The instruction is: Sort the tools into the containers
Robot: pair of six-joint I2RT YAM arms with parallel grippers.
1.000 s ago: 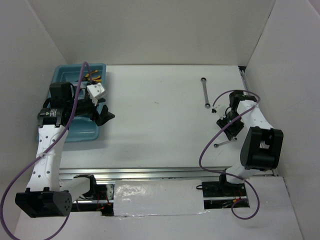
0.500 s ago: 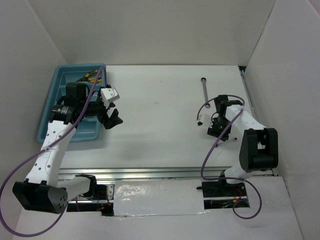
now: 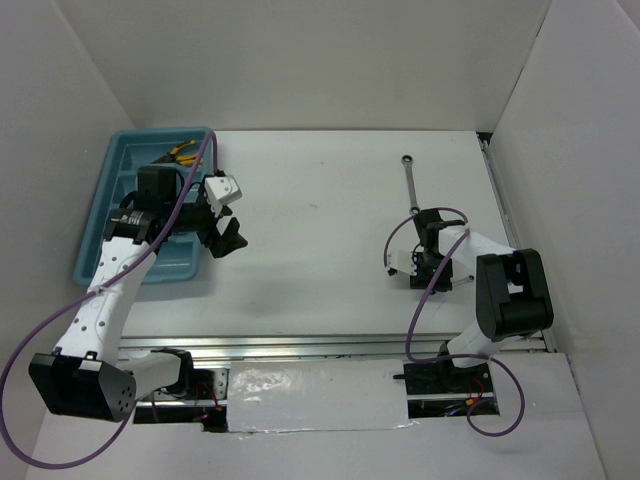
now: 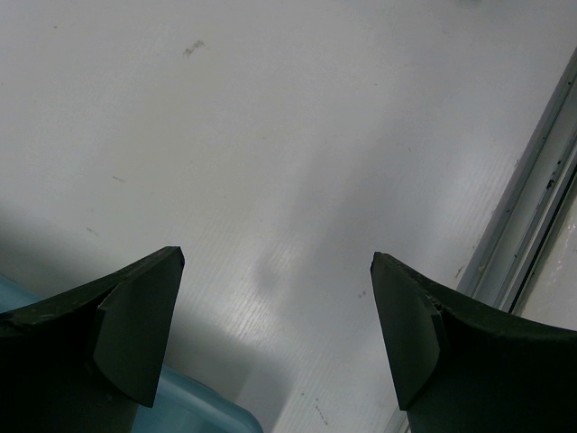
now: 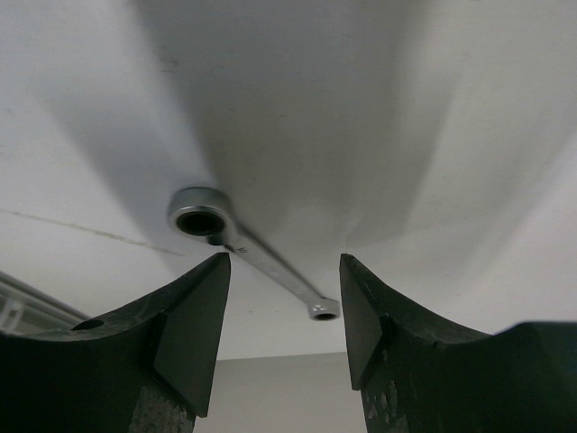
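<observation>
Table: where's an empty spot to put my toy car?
The middle of the table is bare, from the left gripper across to the right gripper. The far middle edge is free too. Crowded: the left, with the blue tray, and the right, where one wrench lies beyond the right gripper.

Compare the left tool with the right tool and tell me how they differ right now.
The left tool has its jaws wide apart; the right tool has them closer together. The left tool hangs over bare table at the edge of the blue tray; the right tool is over a silver wrench lying flat on the table. Both are open and grip nothing.
</observation>
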